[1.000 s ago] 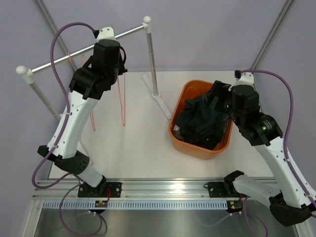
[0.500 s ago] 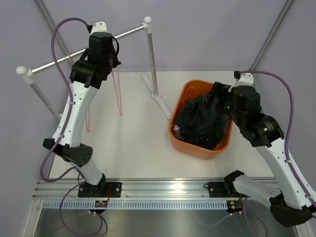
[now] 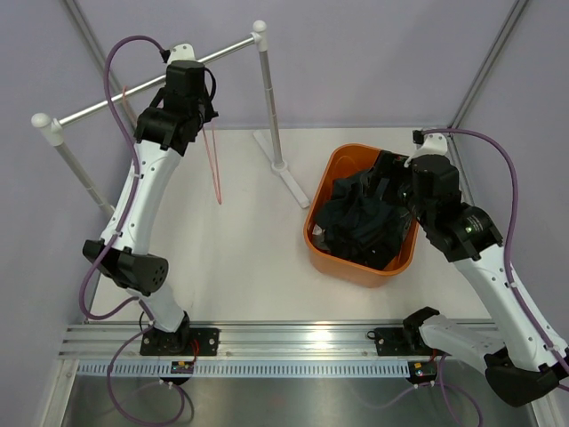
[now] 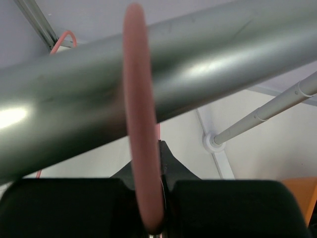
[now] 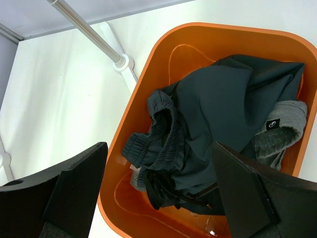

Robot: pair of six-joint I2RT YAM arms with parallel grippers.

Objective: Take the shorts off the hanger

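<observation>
Counter (image 3: 240, 258) w/ a rack rail (image 4: 223, 54) across the back-left and an orange bin (image 5: 133, 114) on the right. Both garments lie in the bin: dark shorts (image 5: 223, 114) on top, grey shorts (image 5: 287, 124) poking out at the far side.

So removal looks done; the step in hand seems to be parking the bare pink hanger (image 4: 141, 148) on the rail. Its hook sits over the bar.

Left gripper (image 4: 162, 158) is clamped tight on the hook, just under the rail. Right gripper (image 5: 159, 148) hangs over the bin, spread wide, nothing in it.

Next, prob.: let go of the hook, drop the left arm away w/o snagging it.

Room: rail right above, upright post (image 3: 267, 98) to the right, second hanger (image 4: 62, 39) further along; bare counter below.
</observation>
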